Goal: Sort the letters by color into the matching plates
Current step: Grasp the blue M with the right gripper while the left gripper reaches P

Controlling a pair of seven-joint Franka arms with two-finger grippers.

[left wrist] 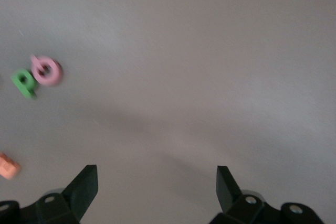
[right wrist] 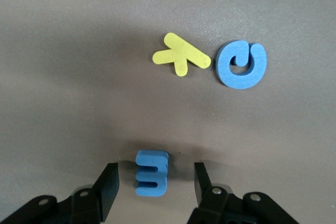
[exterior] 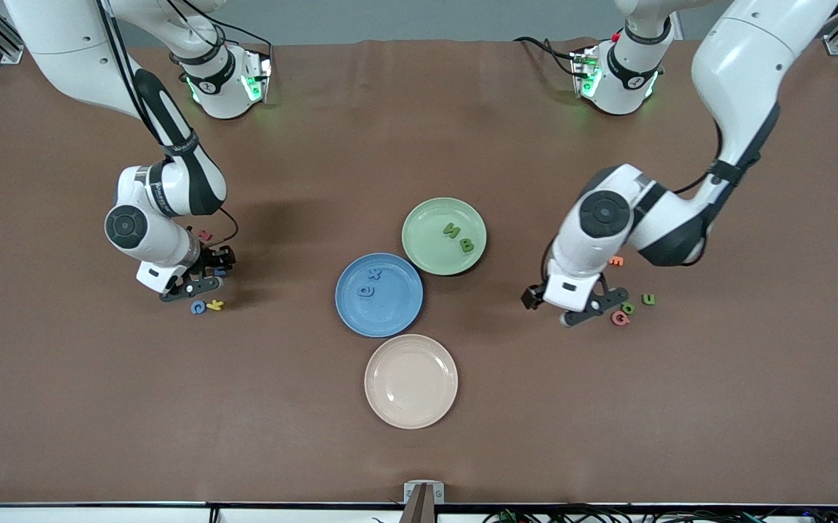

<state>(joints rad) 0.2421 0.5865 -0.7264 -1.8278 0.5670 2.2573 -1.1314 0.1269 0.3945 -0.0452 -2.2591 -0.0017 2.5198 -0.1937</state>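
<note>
Three plates on the brown table, all round, shallow, matte: blue plate (exterior: 379,294), pale green plate (exterior: 444,236), beige plate (exterior: 411,380). Blue and green touch at the rims; beige sits nearer the front camera, just beside the blue one.

Blue plate holds two blue letters (exterior: 369,283), shapes not readable. Green plate holds two green letters (exterior: 458,237); one reads as B, the other maybe N.

My right hand (exterior: 208,280) is low at the right arm's end of the table, fingers (right wrist: 107,184) partly open and straddling a blue foam E (right wrist: 151,172), small gaps on both sides, so no grip yet. Nearer the front camera lie a blue round letter (right wrist: 241,64), curled like a G or C, and a yellow K (right wrist: 180,57), a small gap between them. A small red letter (exterior: 205,235) lies beside the right arm, unreadable.

My left hand (left wrist: 157,190) hovers at the left arm's end of the table, fingers wide apart, holding nothing, bare table between them. Beside it: green round letter (exterior: 628,308) touching a pink G-like letter (exterior: 619,318), green U (exterior: 649,298) close by, orange E (exterior: 616,261) near the left arm.

Count: four blue letters, four green, plus one each yellow, red, pink, orange. All flat foam with cut edges.

"Franka" printed on the right arm, barely legible.
</note>
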